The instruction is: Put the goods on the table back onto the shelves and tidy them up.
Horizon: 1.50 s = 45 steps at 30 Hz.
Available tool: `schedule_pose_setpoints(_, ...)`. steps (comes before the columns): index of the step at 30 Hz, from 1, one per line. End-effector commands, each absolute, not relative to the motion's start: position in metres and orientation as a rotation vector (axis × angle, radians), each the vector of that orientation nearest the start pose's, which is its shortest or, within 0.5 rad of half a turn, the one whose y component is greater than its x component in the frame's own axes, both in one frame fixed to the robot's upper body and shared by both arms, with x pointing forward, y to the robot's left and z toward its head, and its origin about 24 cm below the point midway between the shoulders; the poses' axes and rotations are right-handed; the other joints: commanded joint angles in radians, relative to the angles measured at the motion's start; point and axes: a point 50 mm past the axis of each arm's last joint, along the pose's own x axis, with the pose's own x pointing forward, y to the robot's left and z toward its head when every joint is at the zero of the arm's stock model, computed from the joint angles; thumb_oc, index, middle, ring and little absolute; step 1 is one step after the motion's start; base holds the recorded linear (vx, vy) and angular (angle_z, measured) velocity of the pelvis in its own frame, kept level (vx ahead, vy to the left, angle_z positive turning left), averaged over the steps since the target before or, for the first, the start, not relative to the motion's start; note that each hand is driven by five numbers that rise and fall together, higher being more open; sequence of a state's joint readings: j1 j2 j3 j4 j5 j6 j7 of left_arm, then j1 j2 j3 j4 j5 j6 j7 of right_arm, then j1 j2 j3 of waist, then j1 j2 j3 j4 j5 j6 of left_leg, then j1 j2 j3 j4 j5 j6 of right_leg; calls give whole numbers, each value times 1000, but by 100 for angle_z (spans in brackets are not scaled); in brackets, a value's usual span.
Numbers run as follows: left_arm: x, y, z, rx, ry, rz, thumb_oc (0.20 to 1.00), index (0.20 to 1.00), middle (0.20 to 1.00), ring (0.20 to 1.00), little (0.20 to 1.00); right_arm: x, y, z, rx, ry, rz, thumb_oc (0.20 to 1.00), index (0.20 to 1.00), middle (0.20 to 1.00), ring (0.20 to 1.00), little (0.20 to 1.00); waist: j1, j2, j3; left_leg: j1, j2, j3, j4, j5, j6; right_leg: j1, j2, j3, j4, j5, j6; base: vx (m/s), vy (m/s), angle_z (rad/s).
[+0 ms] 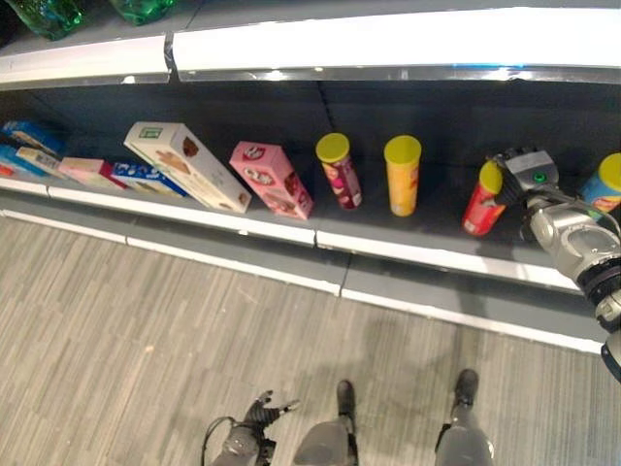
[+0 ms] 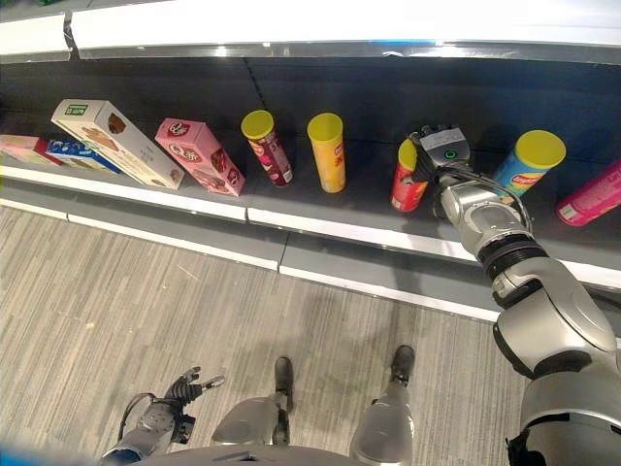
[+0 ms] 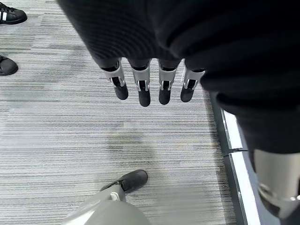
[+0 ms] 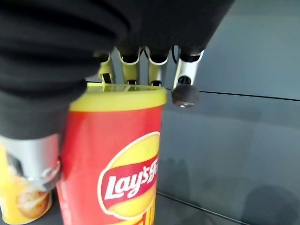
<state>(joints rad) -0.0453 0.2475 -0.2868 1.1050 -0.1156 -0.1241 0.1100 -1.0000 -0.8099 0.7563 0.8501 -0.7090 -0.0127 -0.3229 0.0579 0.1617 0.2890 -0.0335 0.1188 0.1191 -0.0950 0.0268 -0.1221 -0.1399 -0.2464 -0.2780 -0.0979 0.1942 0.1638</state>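
A red chip can [image 1: 482, 202] with a yellow lid stands tilted on the dark lower shelf [image 1: 408, 254], toward its right end. My right hand [image 2: 441, 148] is at the can's top. In the right wrist view its fingers [image 4: 183, 89] curl behind the lid and the thumb lies along the side of the can [image 4: 117, 159]. My left hand [image 1: 260, 413] hangs low over the floor with straight fingers [image 3: 140, 84], holding nothing.
Left of the red can stand a yellow can [image 1: 402, 175] and a maroon can [image 1: 339, 171], then a pink box [image 1: 272, 180], a white box [image 1: 186, 165] and flat boxes. A blue can [image 2: 529, 163] and a pink can [image 2: 592, 194] lean on the right. A person's shoes [image 3: 11, 14] show on the floor.
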Motion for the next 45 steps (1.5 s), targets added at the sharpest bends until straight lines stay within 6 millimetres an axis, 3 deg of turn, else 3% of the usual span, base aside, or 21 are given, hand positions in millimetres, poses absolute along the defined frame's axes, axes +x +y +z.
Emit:
schedule_pose_setpoints(1, 153, 238, -135, 408, 920, 48, 1000, 1000, 1000, 1000, 1000, 395, -252, 223, -1936, -327, -243, 200, 200, 200, 200, 200, 33, -34, -7, -43, 27, -32, 8, 21, -28, -2, -48, 51, 175, -187, 35, 0, 0, 0)
schedule_pose_setpoints(13, 154, 241, -134, 408, 916, 61, 1000, 1000, 1000, 1000, 1000, 397, -248, 223, -1917, -328, -240, 200, 200, 200, 200, 200, 42, -39, -6, -47, 27, -40, 8, 23, -30, -1, -51, 45, 176, -185, 35, 0, 0, 0)
schedule_pose_setpoints(14, 154, 241, -134, 408, 916, 61, 1000, 1000, 1000, 1000, 1000, 397, -248, 223, -1917, -328, -240, 260, 260, 260, 260, 260, 42, -39, -6, -47, 27, -40, 8, 23, -30, -1, -51, 44, 176, -185, 35, 0, 0, 5)
schedule_pose_setpoints(16, 153, 241, -135, 408, 922, 65, 1000, 1000, 1000, 1000, 1000, 397, -249, 223, -1911, -327, -248, 1000, 1000, 1000, 1000, 1000, 43, -39, -5, -48, 27, -41, 8, 23, -30, 0, -51, 42, 177, -186, 35, -2, 1, 8)
schedule_pose_setpoints(24, 152, 242, -135, 422, 931, 60, 1000, 1000, 1000, 1000, 1000, 398, -246, 227, -1886, -350, -263, 1000, 1000, 1000, 1000, 1000, 44, -47, -7, -42, 30, -40, 8, 18, -31, 4, -49, 39, 179, -189, 35, -1, -1, 4)
schedule_pose_setpoints(28, 153, 243, -135, 434, 934, 62, 1000, 1000, 1000, 1000, 1000, 395, -242, 242, -1859, -424, -303, 1000, 1000, 1000, 1000, 1000, 38, -61, -15, -38, 31, -36, 8, 12, -29, 10, -49, 35, 174, -186, 38, 0, 0, 0)
schedule_pose_setpoints(32, 150, 243, -137, 430, 959, 74, 1000, 1000, 1000, 1000, 1000, 380, -237, 263, -1762, -586, -387, 1000, 1000, 1000, 1000, 1000, 17, -83, -28, -26, 31, -26, 8, -3, -25, 21, -49, 34, 164, -180, 43, 9, 15, -1)
schedule_pose_setpoints(35, 144, 244, -140, 425, 987, 86, 1000, 1000, 1000, 1000, 1000, 364, -244, 265, -1690, -650, -445, 1000, 1000, 1000, 1000, 1000, 8, -97, -37, -17, 31, -19, 8, -13, -20, 30, -50, 34, 158, -176, 46, 40, 42, -1)
schedule_pose_setpoints(37, 133, 247, -144, 411, 1035, 120, 1000, 1000, 1000, 1000, 1000, 335, -250, 256, -1547, -737, -487, 1000, 1000, 1000, 1000, 1000, -25, -118, -53, 2, 27, -1, 8, -31, -11, 38, -52, 41, 152, -164, 53, 60, 74, 5)
schedule_pose_setpoints(39, 128, 251, -145, 419, 1059, 136, 1000, 1000, 1000, 1000, 1000, 321, -254, 249, -1478, -741, -472, 1000, 1000, 1000, 1000, 1000, -32, -132, -63, 9, 26, 5, 8, -36, -8, 41, -51, 43, 148, -159, 56, 53, 66, -6)
schedule_pose_setpoints(40, 118, 257, -147, 414, 1096, 170, 1000, 1000, 1000, 1000, 1000, 302, -255, 230, -1271, -706, -385, 1000, 1000, 1000, 1000, 1000, -55, -148, -73, 30, 25, 22, 8, -50, -4, 49, -50, 52, 144, -153, 60, 72, 112, -21)
schedule_pose_setpoints(42, 108, 263, -148, 415, 1133, 176, 1000, 1000, 1000, 1000, 1000, 283, -255, 197, -1049, -590, -218, 1000, 1000, 1000, 1000, 1000, -68, -167, -86, 44, 20, 38, 8, -56, 4, 52, -52, 65, 142, -143, 63, 44, 103, -24)
schedule_pose_setpoints(43, 108, 264, -148, 418, 1133, 174, 1000, 1000, 1000, 1000, 1000, 282, -256, 197, -1048, -587, -220, 1000, 1000, 1000, 1000, 1000, -64, -169, -90, 40, 18, 38, 8, -53, 5, 48, -54, 67, 139, -139, 63, 31, 141, -30)
schedule_pose_setpoints(44, 100, 269, -149, 407, 1164, 180, 1000, 1000, 1000, 1000, 1000, 270, -258, 162, -839, -440, -93, 1000, 1000, 1000, 1000, 1000, -90, -183, -94, 61, 9, 56, 8, -66, 17, 48, -56, 86, 147, -131, 69, 13, 164, -46)
schedule_pose_setpoints(45, 97, 270, -149, 403, 1170, 177, 1000, 1000, 1000, 1000, 1000, 262, -259, 146, -751, -374, -50, 1000, 1000, 1000, 1000, 1000, -100, -190, -99, 66, 0, 66, 8, -68, 23, 41, -60, 101, 148, -120, 73, 21, 162, -45)
